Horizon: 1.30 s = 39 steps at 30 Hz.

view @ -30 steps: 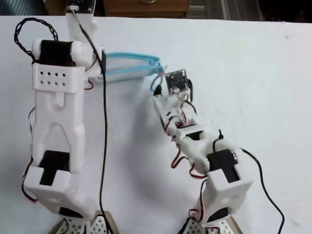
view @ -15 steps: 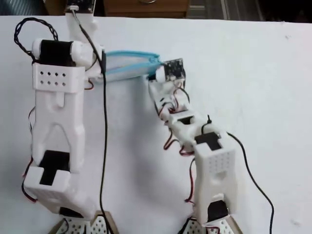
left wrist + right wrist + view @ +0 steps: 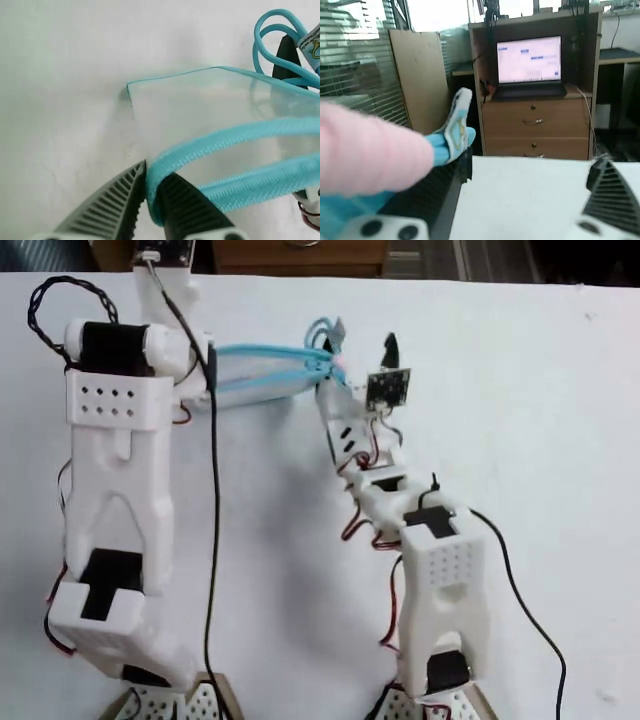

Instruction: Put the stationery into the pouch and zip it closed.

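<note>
1. Right gripper [image 3: 362, 344] has swung forward, jaws wide apart, beside the looped end of the clear plastic pouch with turquoise zip [image 3: 262, 375].
2. Left gripper [image 3: 150, 175] clamps the pouch's opposite zip end.
3. Likely best: keep that end taut while zipping.

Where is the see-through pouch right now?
In the high view the pouch is between the two arms, one end pinched by the left fingers.

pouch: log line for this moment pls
pouch on table, zip open | left gripper shut on pouch corner | right gripper open by strap end | not yet zipped
</note>
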Each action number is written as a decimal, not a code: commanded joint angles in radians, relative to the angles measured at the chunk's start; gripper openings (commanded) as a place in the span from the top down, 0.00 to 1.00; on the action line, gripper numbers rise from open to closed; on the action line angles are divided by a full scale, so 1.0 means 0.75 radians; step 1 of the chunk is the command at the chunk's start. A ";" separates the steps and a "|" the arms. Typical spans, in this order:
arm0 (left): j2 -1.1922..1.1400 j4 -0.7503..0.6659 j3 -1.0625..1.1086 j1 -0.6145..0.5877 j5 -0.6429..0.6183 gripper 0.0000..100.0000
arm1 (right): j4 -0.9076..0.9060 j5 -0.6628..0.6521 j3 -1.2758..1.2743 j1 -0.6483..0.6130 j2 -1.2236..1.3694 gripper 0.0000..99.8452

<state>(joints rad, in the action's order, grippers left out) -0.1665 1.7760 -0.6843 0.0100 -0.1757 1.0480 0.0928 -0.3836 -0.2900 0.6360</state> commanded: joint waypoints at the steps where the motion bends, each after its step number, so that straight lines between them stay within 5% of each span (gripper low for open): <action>1: 0.013 -0.014 -0.051 0.013 0.008 0.98 | 0.179 -0.020 0.020 0.019 -0.017 0.64; 11: 0.011 -0.016 -0.051 0.013 0.008 0.98 | 0.490 -0.168 -0.043 0.101 -0.056 0.64; 24: 0.011 -0.016 -0.051 0.015 0.008 0.98 | 0.484 -0.172 -0.908 0.064 -0.551 0.64; 31: 0.011 -0.014 -0.051 0.013 0.008 0.98 | 0.187 -0.301 -0.929 0.134 -0.549 0.64; 39: 0.011 -0.014 -0.051 0.013 0.008 0.98 | -0.208 -0.299 -1.205 0.097 -0.944 0.64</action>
<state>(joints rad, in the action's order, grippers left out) -0.1665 1.7760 -0.6843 0.0100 -0.1757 0.9835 -0.1235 -1.2336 -0.1979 0.0698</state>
